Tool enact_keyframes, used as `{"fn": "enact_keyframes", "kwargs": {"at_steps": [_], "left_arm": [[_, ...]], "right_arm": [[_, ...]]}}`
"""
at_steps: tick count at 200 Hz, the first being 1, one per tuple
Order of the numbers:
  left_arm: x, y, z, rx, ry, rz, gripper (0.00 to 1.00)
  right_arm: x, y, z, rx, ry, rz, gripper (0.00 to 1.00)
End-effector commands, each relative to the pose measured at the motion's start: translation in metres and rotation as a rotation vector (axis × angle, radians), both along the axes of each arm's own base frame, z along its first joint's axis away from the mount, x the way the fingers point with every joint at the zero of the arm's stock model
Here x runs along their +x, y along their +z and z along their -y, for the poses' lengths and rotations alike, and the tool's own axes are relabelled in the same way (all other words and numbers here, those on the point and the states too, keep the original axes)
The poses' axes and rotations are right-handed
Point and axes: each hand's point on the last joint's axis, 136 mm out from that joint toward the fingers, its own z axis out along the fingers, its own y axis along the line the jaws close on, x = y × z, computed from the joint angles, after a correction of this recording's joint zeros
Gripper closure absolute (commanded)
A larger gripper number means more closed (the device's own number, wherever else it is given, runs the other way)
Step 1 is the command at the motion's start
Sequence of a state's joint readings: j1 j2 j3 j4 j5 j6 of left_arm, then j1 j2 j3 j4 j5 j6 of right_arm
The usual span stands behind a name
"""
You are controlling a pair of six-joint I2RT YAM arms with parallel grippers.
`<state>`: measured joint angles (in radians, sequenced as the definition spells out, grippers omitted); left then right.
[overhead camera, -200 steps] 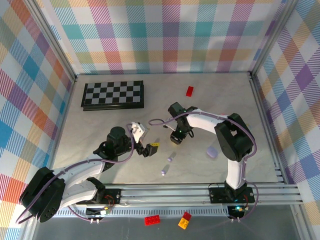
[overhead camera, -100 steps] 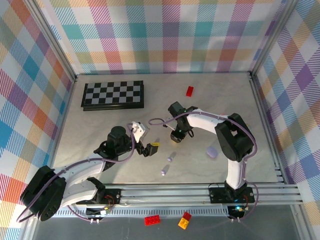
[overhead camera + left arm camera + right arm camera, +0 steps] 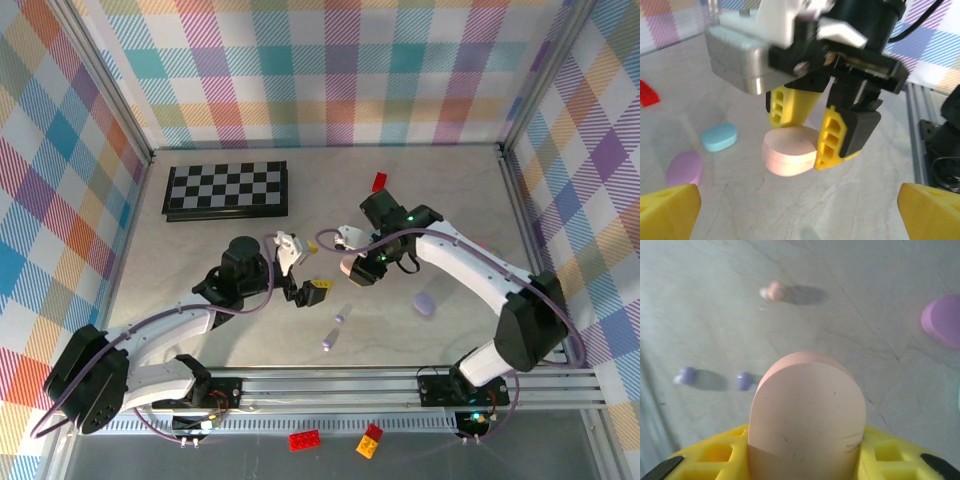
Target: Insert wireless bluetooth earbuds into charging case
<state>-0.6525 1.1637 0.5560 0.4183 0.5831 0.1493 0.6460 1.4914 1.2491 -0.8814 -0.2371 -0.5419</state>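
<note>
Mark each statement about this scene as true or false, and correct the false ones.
1. The right hand grips a pale pink rounded plastic case. True.
2. The left hand is shut. False: it is open and holds nothing.
3. The black-and-white chessboard lies far left on the grey table. True.
4. The two tiny purple plastic earbuds sit inside the case. False: they lie loose on the table.
</note>
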Motion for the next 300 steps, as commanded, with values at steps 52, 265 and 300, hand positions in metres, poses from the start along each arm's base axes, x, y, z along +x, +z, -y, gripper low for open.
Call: {"fn": "enact_keyframes", "kwargs": {"at_steps": [52,265,300], "left_arm": [[-0.034,0.027,0.025,-0.046,-0.271,0.012,0.2],[-0.063,0.042,0.037,-0.04,-0.454,-0.101,0.49],[-0.065,0.039,0.038,-0.029,-0.465,-0.112,0.5]], "right_arm": [[-0.057,0.087,-0.017,0.303,0.227,-0.03,0.66],[-0.065,0.08,-0.018,0.278,0.285,-0.072,0.66],[-0.063,0.079,-0.019,0.273,0.279,-0.073,0.66]]}}
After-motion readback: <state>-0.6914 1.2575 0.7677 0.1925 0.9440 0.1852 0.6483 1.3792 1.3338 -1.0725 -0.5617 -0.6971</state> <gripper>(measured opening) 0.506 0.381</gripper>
